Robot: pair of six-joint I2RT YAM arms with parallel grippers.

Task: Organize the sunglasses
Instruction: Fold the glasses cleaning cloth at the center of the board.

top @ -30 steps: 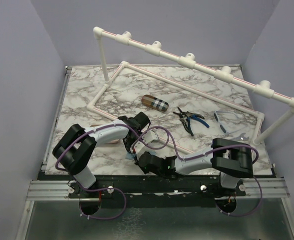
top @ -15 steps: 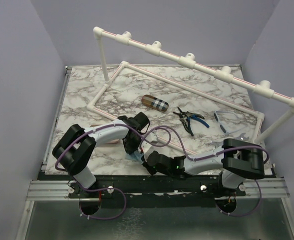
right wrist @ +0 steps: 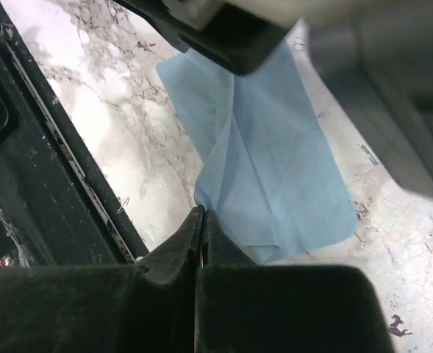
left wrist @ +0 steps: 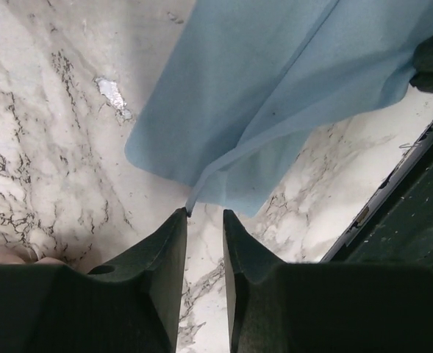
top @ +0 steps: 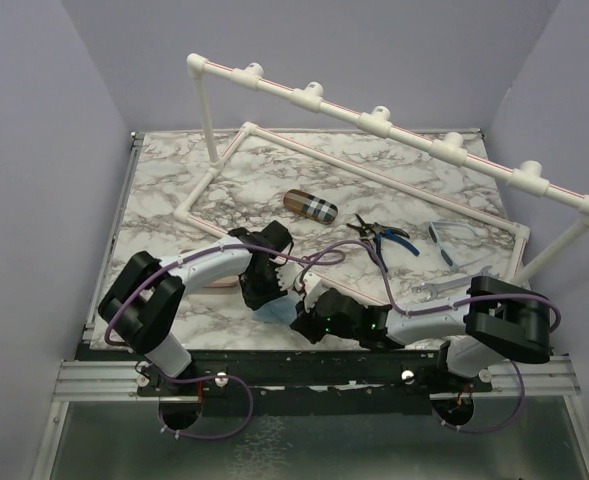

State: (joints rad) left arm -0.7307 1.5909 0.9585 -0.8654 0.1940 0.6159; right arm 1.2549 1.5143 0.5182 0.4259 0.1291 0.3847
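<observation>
Right gripper (right wrist: 201,212): fingers pressed together, nipping the edge of a blue cloth (right wrist: 275,162) near the table's (top: 164,200) front edge. Left gripper (left wrist: 204,213): fingers slightly apart, cloth corner at their tips. Blue-framed sunglasses (top: 450,241) lie far right, beside pliers (top: 382,238).

Pliers (top: 382,240) and pipe rail (top: 474,209) close beside the sunglasses (top: 444,241)

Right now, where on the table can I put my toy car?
Best spot: the table is bare left of the left rail of the white pipe frame. Also free: inside the frame, behind the plaid case. Crowded: the near middle, where the left gripper and right gripper meet at the blue cloth, and the right, with pliers and blue sunglasses.
</observation>
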